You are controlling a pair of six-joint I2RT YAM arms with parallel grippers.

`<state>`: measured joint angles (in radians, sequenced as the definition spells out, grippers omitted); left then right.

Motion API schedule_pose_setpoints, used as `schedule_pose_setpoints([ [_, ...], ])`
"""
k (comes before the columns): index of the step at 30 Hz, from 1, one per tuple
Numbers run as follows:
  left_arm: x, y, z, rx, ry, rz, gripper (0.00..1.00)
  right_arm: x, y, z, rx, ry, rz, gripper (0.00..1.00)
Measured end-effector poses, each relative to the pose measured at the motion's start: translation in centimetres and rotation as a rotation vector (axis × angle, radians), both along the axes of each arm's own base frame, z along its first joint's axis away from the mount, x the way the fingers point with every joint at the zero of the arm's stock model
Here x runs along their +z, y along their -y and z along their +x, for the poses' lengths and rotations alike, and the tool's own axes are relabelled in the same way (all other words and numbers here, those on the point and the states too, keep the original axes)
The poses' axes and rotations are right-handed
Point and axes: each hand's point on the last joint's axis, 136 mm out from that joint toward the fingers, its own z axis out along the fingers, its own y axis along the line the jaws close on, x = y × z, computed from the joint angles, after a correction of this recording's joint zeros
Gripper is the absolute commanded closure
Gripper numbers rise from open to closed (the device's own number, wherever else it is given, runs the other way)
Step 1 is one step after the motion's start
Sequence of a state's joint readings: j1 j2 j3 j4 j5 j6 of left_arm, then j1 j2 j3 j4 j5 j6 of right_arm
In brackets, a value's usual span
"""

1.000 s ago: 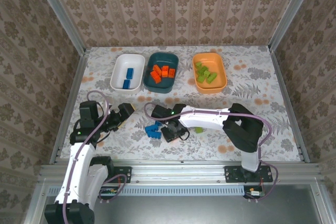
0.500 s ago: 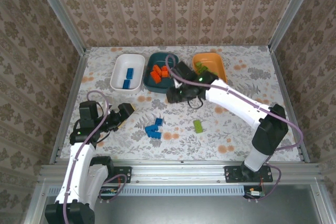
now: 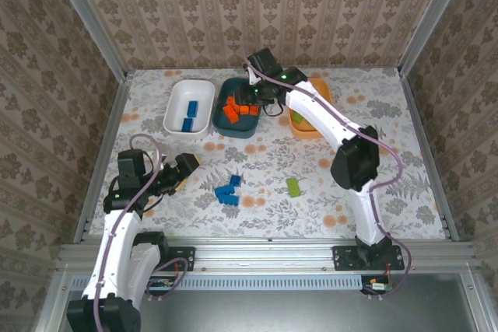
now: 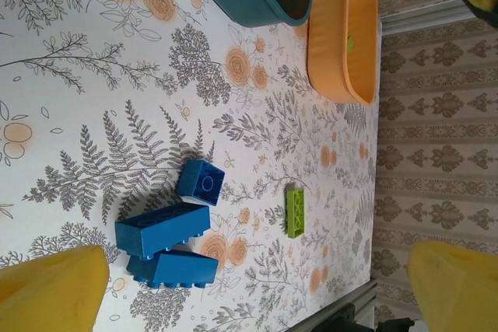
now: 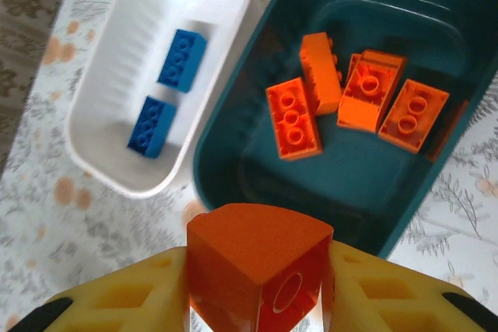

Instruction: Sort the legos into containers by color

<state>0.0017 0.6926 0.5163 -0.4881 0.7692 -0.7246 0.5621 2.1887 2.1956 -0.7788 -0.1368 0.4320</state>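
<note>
The counter (image 3: 389,192), with its flower pattern, carries everything; the right arm (image 3: 327,126) stretches far across it to the back row, while the left arm (image 3: 124,200) rests near the left edge. Three bins stand side by side at the far side: the white bin (image 3: 175,118) on the left, the dark teal bin (image 3: 233,131) in the middle, the orange bin (image 3: 307,131) on the right; each has its long axis running roughly from near to far.

The right end effector (image 5: 259,285) is clenched on an orange brick (image 5: 253,254), pressed between its yellow fingers (image 5: 117,301); the left end effector (image 3: 185,167) is spread wide and grasps nothing.

In the right wrist view the held brick hangs about over the rim of the teal bin; the hollow, with the other orange bricks (image 5: 350,99), lies ahead of the fingers and below; the white bin, with two blue bricks (image 5: 167,91), lies to the left. I judge that a small advance over the hollow is needed before the release; otherwise the brick may strike the rim and fall outside. The held brick is seen end-on; I cannot tell its long axis.

On the open counter lie three loose blue bricks (image 3: 227,192) and one green brick (image 3: 293,186); the left arm is nearer to the blue ones.
</note>
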Motion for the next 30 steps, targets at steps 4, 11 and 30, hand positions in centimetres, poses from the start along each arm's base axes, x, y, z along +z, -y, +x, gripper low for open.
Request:
schedule_pose_setpoints([
  [4,-0.1,0.0,0.0,-0.006,-0.005,0.000,0.00,-3.3,-0.5,2.8,-0.016,-0.026,-0.011,0.58],
  [11,-0.7,0.1,0.1,-0.015,-0.031,-0.002,0.00,-5.5,-1.1,6.2,-0.036,-0.004,0.002,0.58],
  [30,-1.2,0.1,0.3,-0.024,-0.057,-0.010,0.00,-6.7,0.1,9.1,-0.085,0.028,0.025,0.28],
])
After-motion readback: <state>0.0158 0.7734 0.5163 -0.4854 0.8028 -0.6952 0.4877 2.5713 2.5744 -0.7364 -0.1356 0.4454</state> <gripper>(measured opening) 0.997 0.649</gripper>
